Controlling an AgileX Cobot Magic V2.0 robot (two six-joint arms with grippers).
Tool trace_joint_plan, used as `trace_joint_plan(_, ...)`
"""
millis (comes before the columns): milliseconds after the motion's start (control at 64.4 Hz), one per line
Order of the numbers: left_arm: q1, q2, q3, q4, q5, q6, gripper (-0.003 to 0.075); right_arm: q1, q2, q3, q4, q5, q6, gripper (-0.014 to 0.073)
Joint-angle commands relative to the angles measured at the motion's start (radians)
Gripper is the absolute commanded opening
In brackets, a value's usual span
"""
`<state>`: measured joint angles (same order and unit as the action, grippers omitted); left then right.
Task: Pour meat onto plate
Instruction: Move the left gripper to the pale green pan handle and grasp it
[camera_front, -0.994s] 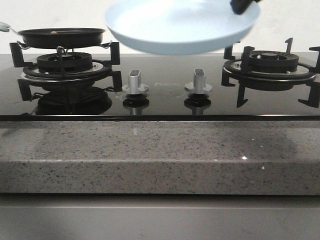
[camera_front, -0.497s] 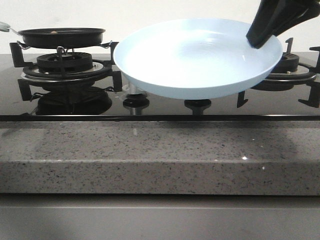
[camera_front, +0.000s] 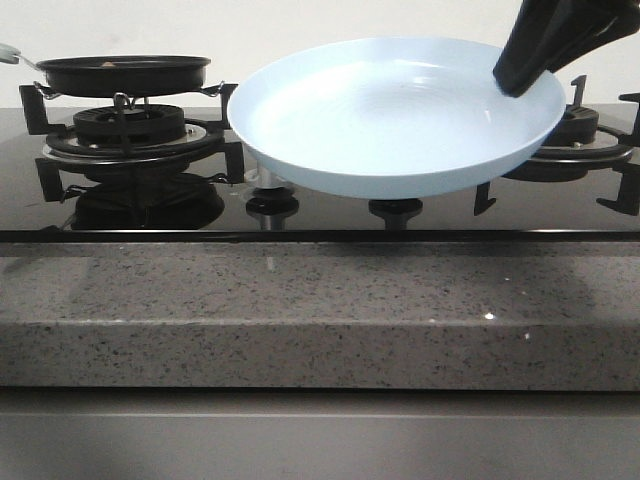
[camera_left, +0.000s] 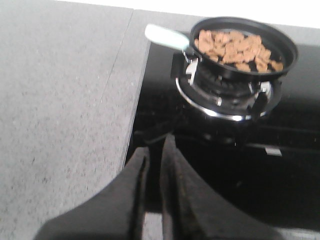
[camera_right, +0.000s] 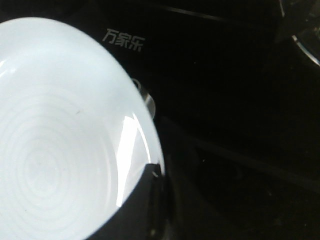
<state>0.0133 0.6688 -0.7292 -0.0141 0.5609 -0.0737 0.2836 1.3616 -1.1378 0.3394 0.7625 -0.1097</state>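
The pale light-blue plate hangs tilted above the hob's middle, in front of the knobs. My right gripper is shut on its far right rim. In the right wrist view the plate is empty, with the gripper clamped on its rim. The black frying pan sits on the left burner. In the left wrist view the pan holds the meat, many orange-brown pieces, and has a pale handle. My left gripper is shut and empty, short of the pan, over the hob's left edge.
The left burner grate holds the pan. The right burner grate stands behind the plate. One knob shows below the plate's rim. A speckled grey counter runs along the front and lies left of the hob.
The plate came down and towards the camera with my right gripper between the earliest frame and half a second ago. It has stayed still since. The pan has not moved.
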Motion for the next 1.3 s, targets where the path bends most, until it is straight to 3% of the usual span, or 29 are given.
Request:
trace_joint_plan(0, -0.003, 0.006, -0.031, -0.008, -0.110, 0.000, 0.0058, -0.001, -0.038, -0.025, 0.029, -0.058, -0.006, -0.0067)
trace_joint_plan(404, -0.003, 0.026, -0.037, -0.028, -0.180, 0.000, 0.0076, -0.001, -0.038, -0.025, 0.029, -0.058, -0.006, -0.0067)
trace_joint_plan(497, -0.003, 0.059, -0.067, -0.013, -0.166, 0.002, 0.0167, -0.001, -0.038, -0.025, 0.029, -0.058, -0.006, -0.0067)
trace_joint_plan(637, -0.003, 0.146, -0.150, -0.003, -0.084, 0.013, 0.0456, -0.001, -0.038, -0.025, 0.029, -0.058, -0.006, -0.0067)
trace_joint_plan(683, -0.003, 0.179, -0.175, 0.002, -0.055, 0.014, 0.0510, -0.001, -0.038, -0.025, 0.029, -0.058, -0.006, -0.0067)
trace_joint_plan(932, 0.007, 0.361, -0.296, -0.029, 0.031, 0.015, 0.0536, -0.001, -0.038, -0.025, 0.029, -0.059, -0.006, -0.0067)
trace_joint_plan(1056, 0.066, 0.440, -0.353, -0.197, 0.048, 0.131, 0.0536, -0.001, -0.038, -0.025, 0.029, -0.058, -0.006, -0.0067)
trace_joint_plan(1289, 0.228, 0.557, -0.390, -0.749, 0.054, 0.446, 0.0536, -0.002, -0.038, -0.025, 0.029, -0.059, -0.006, -0.0067)
